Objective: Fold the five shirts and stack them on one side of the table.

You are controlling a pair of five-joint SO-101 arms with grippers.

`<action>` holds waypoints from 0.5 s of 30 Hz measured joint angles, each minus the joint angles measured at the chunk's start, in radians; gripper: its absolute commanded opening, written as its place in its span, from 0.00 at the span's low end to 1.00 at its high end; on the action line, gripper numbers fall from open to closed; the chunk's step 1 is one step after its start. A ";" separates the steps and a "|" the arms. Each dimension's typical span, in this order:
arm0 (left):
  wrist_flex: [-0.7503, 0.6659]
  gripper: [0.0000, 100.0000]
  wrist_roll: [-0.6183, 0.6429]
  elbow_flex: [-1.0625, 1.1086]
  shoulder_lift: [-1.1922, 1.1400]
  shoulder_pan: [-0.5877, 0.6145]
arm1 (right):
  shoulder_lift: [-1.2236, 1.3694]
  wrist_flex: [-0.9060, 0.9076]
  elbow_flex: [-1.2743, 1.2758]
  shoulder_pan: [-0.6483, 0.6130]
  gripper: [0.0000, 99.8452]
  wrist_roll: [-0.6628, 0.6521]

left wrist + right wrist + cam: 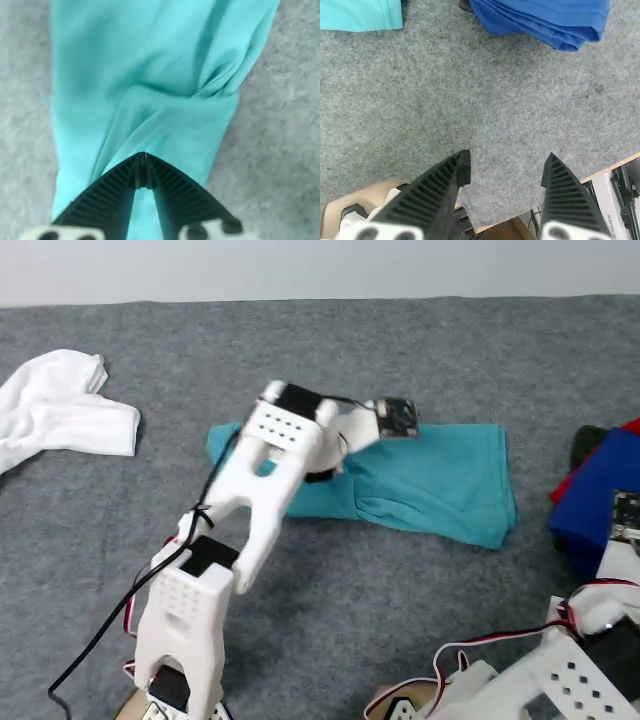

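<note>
A teal shirt (440,485) lies spread and part folded in the middle of the grey carpeted table (400,350). My left gripper (335,465) sits over its left half. In the left wrist view the gripper (142,162) is shut, with a raised fold of the teal shirt (150,75) running up to its tips. A folded blue shirt (600,490) lies at the right edge on top of a red one (630,427). My right gripper (505,172) hangs open over bare carpet, near the blue shirt (545,20) and a corner of the teal shirt (360,15).
A crumpled white shirt (60,410) lies at the far left. A dark garment (590,445) peeks out behind the blue and red stack. The right arm's base and cables (560,670) fill the near right corner. The table's front edge (615,167) is close to my right gripper.
</note>
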State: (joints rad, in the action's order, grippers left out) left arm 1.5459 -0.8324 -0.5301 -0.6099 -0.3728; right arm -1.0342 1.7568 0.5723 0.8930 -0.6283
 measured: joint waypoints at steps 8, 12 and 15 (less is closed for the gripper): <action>-0.008 0.00 0.000 0.094 0.000 0.025 | 0.000 0.000 0.000 0.000 0.24 0.000; -0.020 0.00 0.021 0.210 0.000 0.000 | 0.000 0.000 0.000 0.000 0.24 0.000; -0.023 0.00 0.029 0.287 0.000 -0.020 | 0.000 0.000 0.000 0.000 0.24 0.000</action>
State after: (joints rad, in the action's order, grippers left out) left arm 1.5228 -0.8032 -0.2432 -0.6099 -0.3928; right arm -1.0342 1.7568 0.5723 0.8930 -0.6283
